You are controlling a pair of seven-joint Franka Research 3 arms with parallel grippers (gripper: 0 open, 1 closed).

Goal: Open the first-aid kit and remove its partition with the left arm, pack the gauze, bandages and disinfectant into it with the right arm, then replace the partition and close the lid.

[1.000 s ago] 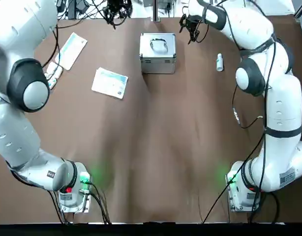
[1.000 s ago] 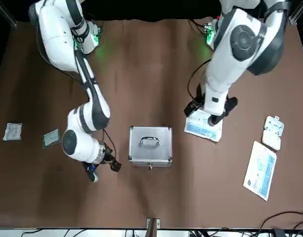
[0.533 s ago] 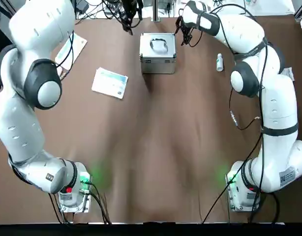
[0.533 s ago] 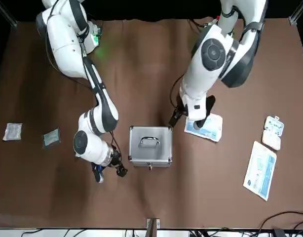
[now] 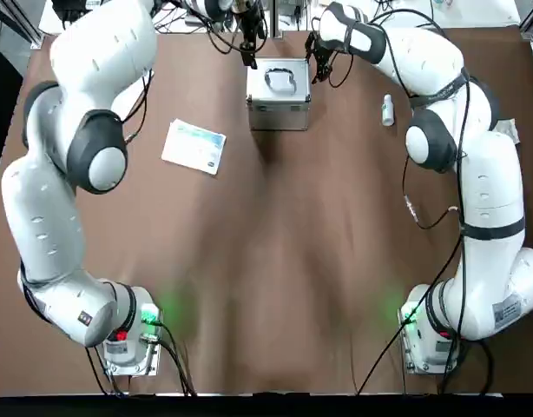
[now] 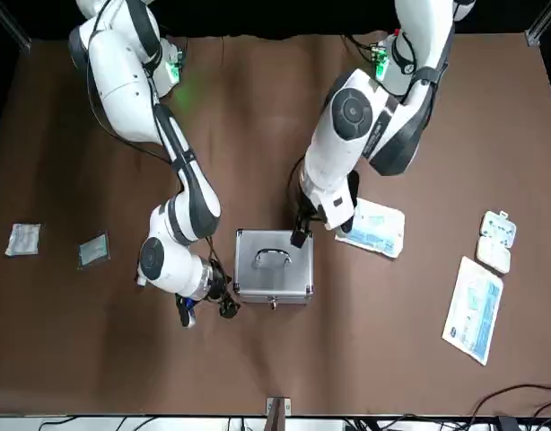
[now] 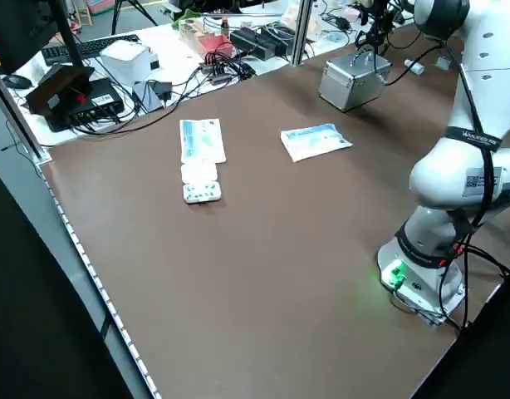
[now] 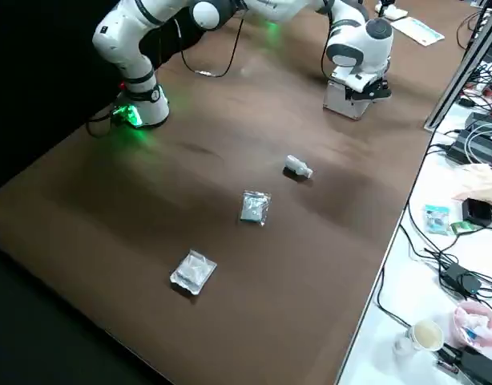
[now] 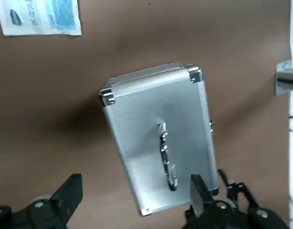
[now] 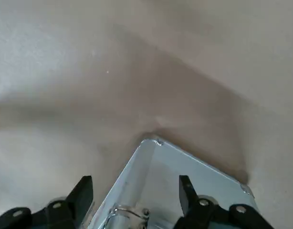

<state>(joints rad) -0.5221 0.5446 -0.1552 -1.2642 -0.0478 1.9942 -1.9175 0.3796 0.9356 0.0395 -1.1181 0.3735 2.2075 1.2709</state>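
Top view has first-aid kit (image 5: 279, 115) closed on table, lid (image 9: 153, 138) down, left gripper (image 9: 137, 195) and right gripper (image 10: 136, 200) both spread wide, empty, beside it, disinfectant (image 5: 387, 110) outside; opening, partition removal, packing, reclosing all seem left.

Both robot arms, the left arm (image 5: 71, 174) and the right arm (image 5: 488, 191), have smooth, rounded white shells with dark grey bands and caps at the joints. White discs sit within the dark elbow rings. Black cables run along both arms, fastened to the right arm by dark straps. Green light glows at each base, and the left arm's base also bears a red spot. The left gripper (image 9: 137, 198) and right gripper (image 10: 137, 198) are black, with angular fingers and round silver screws.
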